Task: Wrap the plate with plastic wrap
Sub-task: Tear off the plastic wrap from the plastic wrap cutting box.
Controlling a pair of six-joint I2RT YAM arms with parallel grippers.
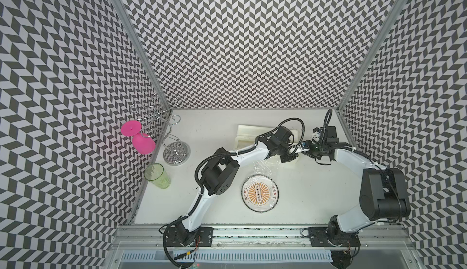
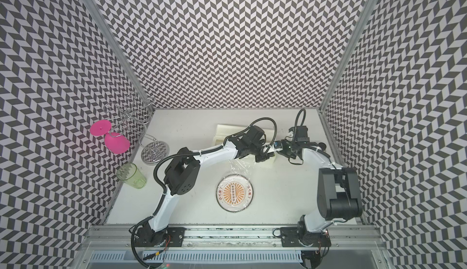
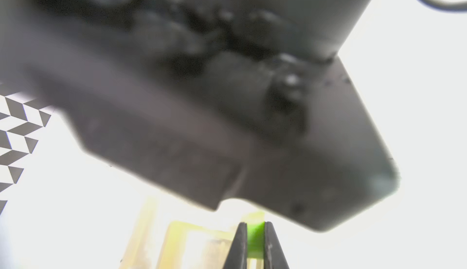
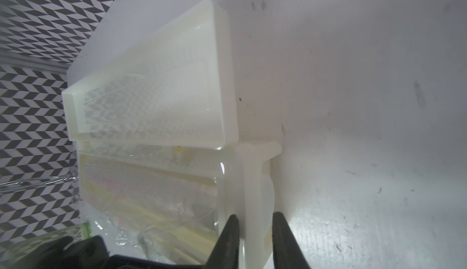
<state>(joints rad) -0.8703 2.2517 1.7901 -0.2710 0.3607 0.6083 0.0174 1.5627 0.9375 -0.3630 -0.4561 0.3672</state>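
My left fingers (image 3: 238,250) are pinching the green tab (image 3: 255,237) of the dispenser box (image 1: 246,133), pressed onto it from both sides. My right fingers (image 4: 228,240) are part open around the cream end piece of the same box, one on each side, and its lid stands open just beyond them.

Through the left wrist camera, the dark body of the right arm (image 3: 227,103) looms blurred just ahead of the left fingers and blocks most of that view.

The plastic wrap (image 1: 262,165) runs as a crinkled sheet from the box back toward the arm bases and reaches the plate (image 1: 259,194) (image 2: 234,193). The plate lies flat on the tabletop (image 1: 316,192), well nearer the arm bases than both pairs of fingers and between the arms. I cannot tell how much of it the film covers.

Well off to the left of the left fingers stands a wire stand (image 1: 176,152) with a pink wine glass (image 1: 142,142) hanging tilted from it. A green tumbler (image 1: 158,176) stands nearby.
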